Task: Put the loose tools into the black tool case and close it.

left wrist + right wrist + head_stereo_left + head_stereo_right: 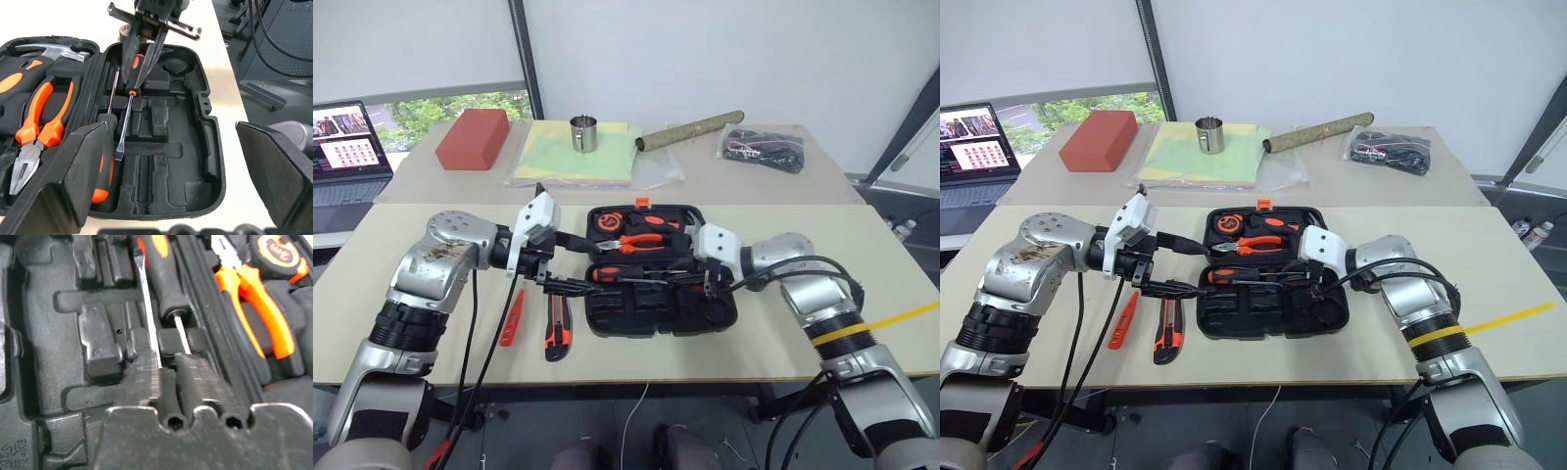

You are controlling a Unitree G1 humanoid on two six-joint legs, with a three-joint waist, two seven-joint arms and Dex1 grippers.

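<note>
right pincer [168,377] hides screwdriver [146,318] handle.

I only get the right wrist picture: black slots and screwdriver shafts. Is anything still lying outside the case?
Observer: Yes. An orange-black utility knife lies on the table, just off the left side of the tool case.
Operator: Only that one?
Observer: No. A small flat orange tool lies a little farther left, apart from the knife.
Operator: And what's the other hand doing?
Observer: The left hand hangs open at the case's left edge, above those two tools, holding nothing.
</note>
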